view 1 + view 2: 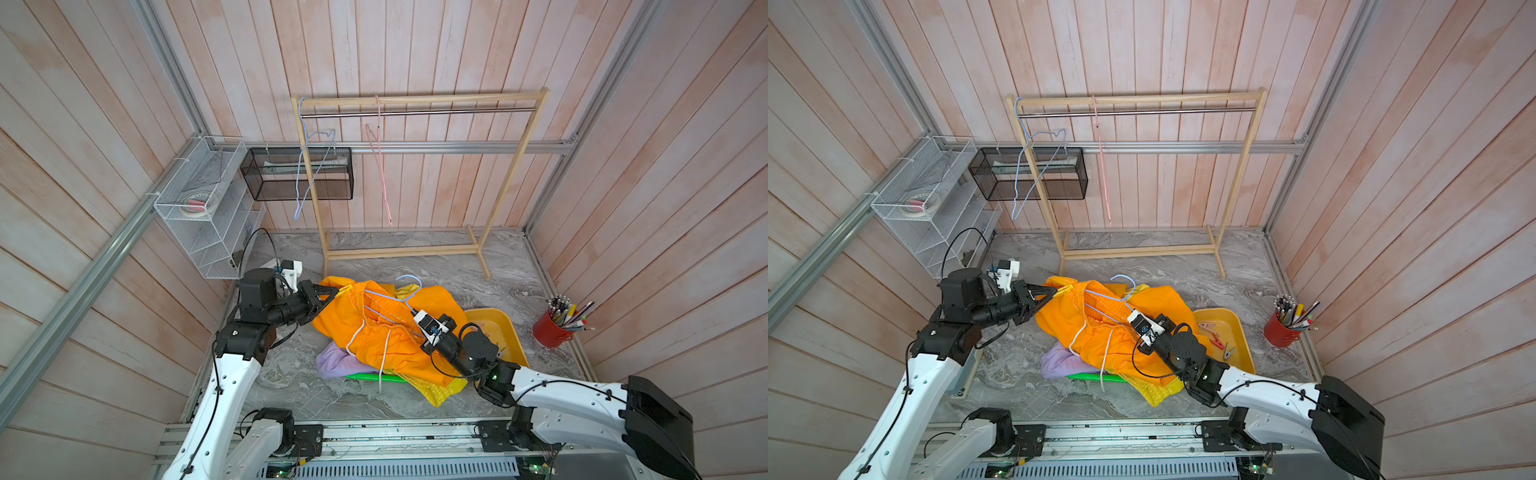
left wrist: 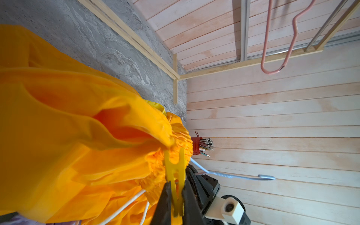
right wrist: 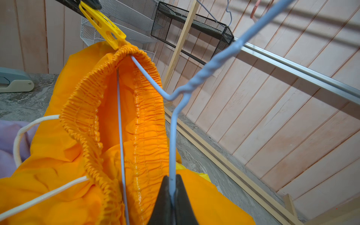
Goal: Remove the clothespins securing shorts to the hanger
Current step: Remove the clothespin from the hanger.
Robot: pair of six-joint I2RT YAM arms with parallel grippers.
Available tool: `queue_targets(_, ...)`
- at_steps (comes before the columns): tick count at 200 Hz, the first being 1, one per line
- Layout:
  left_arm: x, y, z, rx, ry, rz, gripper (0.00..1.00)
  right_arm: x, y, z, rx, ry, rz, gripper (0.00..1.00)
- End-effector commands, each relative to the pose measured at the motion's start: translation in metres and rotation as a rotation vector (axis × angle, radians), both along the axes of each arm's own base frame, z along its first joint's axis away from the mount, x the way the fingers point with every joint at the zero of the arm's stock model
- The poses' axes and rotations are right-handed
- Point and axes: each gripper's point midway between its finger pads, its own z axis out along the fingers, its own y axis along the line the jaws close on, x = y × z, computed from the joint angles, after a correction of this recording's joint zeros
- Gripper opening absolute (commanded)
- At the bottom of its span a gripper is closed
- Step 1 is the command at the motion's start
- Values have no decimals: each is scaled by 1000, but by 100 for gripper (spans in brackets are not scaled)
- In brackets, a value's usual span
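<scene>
The orange shorts (image 1: 374, 328) lie bunched on the table with a pale blue wire hanger (image 1: 409, 286) threaded through the waistband (image 3: 148, 116). A yellow clothespin (image 1: 345, 291) sits on the waistband's far-left end, over the hanger's corner. My left gripper (image 2: 176, 184) is shut on that clothespin's (image 2: 174, 171) handle end. My right gripper (image 3: 172, 179) is shut on the hanger's wire (image 3: 173, 136) just below its twisted neck. Lilac shorts (image 1: 336, 359) and yellow shorts (image 1: 440, 392) lie partly hidden under the orange pair.
A yellow tray (image 1: 1241, 332) to the right of the pile holds loose clothespins (image 1: 1217, 340). A red cup of pens (image 1: 550, 330) stands at the right wall. A wooden rack (image 1: 415, 99) at the back carries a blue hanger (image 1: 309, 174) and a pink hanger (image 1: 380, 166). A green plastic edge (image 1: 374, 377) shows under the pile.
</scene>
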Motion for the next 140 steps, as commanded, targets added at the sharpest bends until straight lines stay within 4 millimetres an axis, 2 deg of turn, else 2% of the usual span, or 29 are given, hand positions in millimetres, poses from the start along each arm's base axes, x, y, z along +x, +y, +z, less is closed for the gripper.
queue_targets(1, -4, -4, 7, -13, -58, -42, 0, 4, 5, -3, -11, 37, -3, 0)
queue_targets(36, -7, -3, 17, 9, -87, -53, 0, 7, 7, -9, -30, 57, -18, 0)
queue_targets(85, -4, -2, 24, -6, -127, -39, 0, -23, 19, -1, 12, 51, 133, 0)
queue_targets(140, -3, 1, 34, 0, -188, -16, 0, -30, 16, -4, 43, 120, 151, 31)
